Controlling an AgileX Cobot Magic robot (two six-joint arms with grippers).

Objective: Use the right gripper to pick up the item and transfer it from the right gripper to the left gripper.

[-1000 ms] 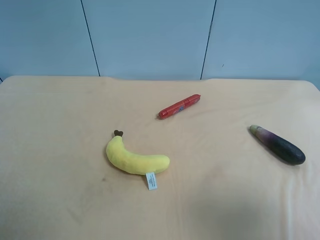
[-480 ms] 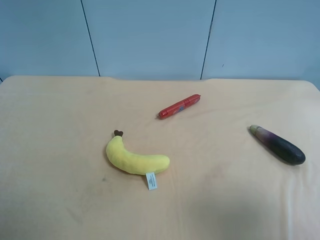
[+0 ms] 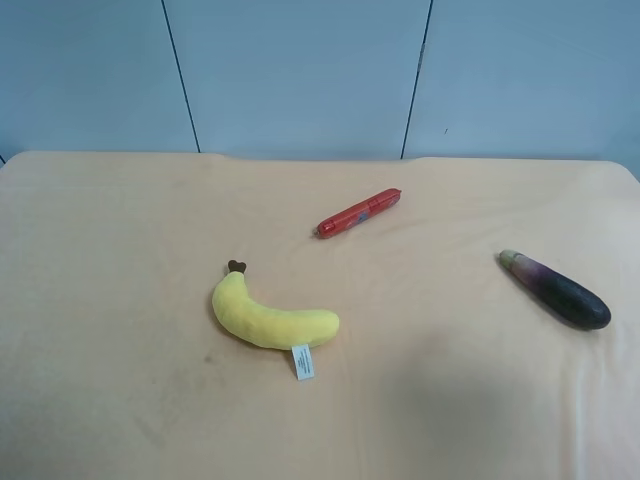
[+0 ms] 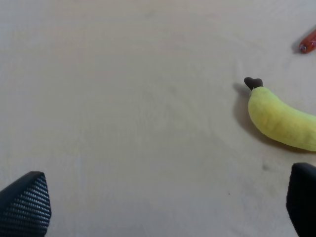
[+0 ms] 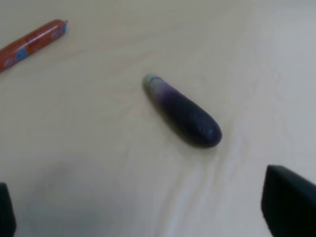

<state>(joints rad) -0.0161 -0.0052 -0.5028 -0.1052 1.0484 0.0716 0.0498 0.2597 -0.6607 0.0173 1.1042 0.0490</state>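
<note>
Lying unmoved since before — banana (image 3: 270,318), sausage (image 3: 358,212), eggplant (image 3: 556,289).

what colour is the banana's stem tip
Dark brown, on the yellow plush banana; clearest in the left wrist view.

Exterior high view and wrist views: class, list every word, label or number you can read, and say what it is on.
Small white tag on the yellow plush banana: dark print, too small to read.
Red plastic-wrapped sausage stick: blue label patch, blurred, unreadable.
Dark purple eggplant: no text.
Nothing legible anywhere.
</note>
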